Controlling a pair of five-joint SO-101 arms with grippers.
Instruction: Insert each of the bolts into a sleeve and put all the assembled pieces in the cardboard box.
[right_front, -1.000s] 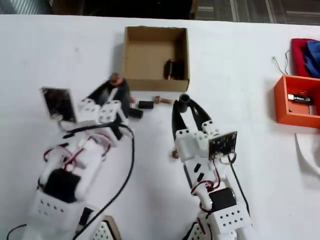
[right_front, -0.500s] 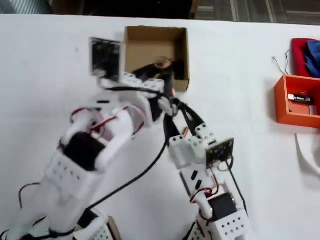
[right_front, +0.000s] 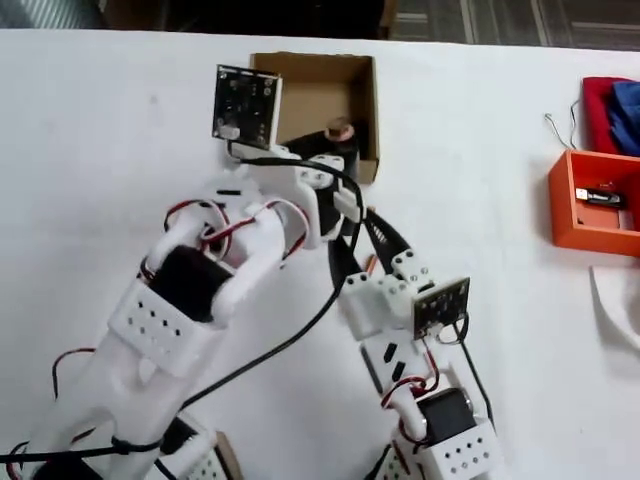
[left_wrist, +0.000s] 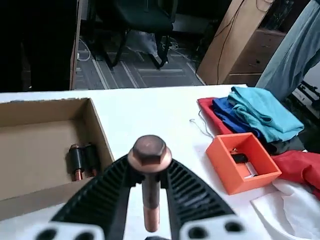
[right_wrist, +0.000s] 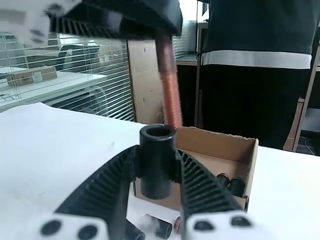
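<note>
The left gripper (left_wrist: 149, 169) clamps a bolt (left_wrist: 149, 200) just under its head, thread pointing down. The right gripper (right_wrist: 158, 152) pinches a black sleeve (right_wrist: 158, 172) upright, mouth upward, just beside the cardboard box (right_front: 372, 100). The bolt's tip hangs right at the sleeve's mouth (whether it has entered, I cannot tell). Two assembled pieces lie inside the box.

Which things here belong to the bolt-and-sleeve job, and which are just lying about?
Job: bolt, held in the left gripper; sleeve, held in the right gripper; cardboard box; two pieces inside it; spare sleeve on the table.
Lying about: orange tray; folded cloths; white cloth.
</note>
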